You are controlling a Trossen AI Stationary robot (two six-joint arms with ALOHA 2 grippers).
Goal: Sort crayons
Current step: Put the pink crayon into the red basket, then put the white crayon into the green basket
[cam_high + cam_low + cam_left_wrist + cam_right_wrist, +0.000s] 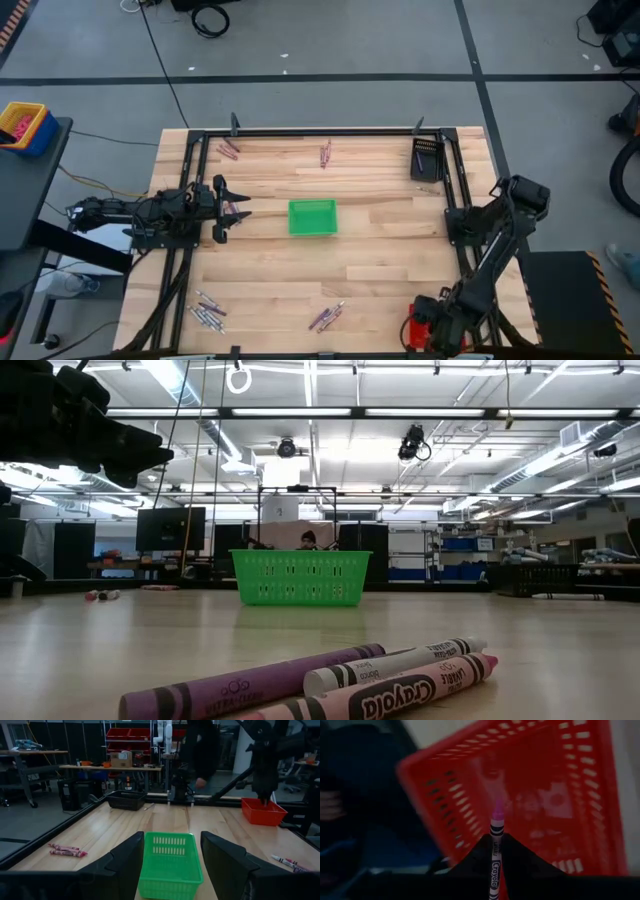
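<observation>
My right gripper [496, 839] is shut on a pale-wrapped crayon with a pink tip [496, 851], above the red tray [545, 795] at the table's near right corner [412, 330]. My left gripper [172, 838] is open and empty at the table's left, its fingers pointing at the green basket [170, 862], which also shows in the high view [312, 217]. Two crayons [238, 211] lie just beside the left gripper [222, 208]. More crayons lie on the table in small groups at the far left [229, 150], far middle [325, 153], near left [208, 311] and near middle [326, 317]. My right gripper pinches the crayon's wrapped shaft [495, 862] between its two fingers. The crayon lies along the fingers and sticks out past their tips, its pink tip [497, 810] toward the red tray. The fingers point down from above, and the crayon is clear of the tray.
A dark tray [428, 160] stands at the far right corner. A black frame [320, 132] runs along the table's edges. In the low view three crayons [330, 680] lie close in front, the green basket [300, 577] behind them. A person [200, 750] stands beyond the table's right side.
</observation>
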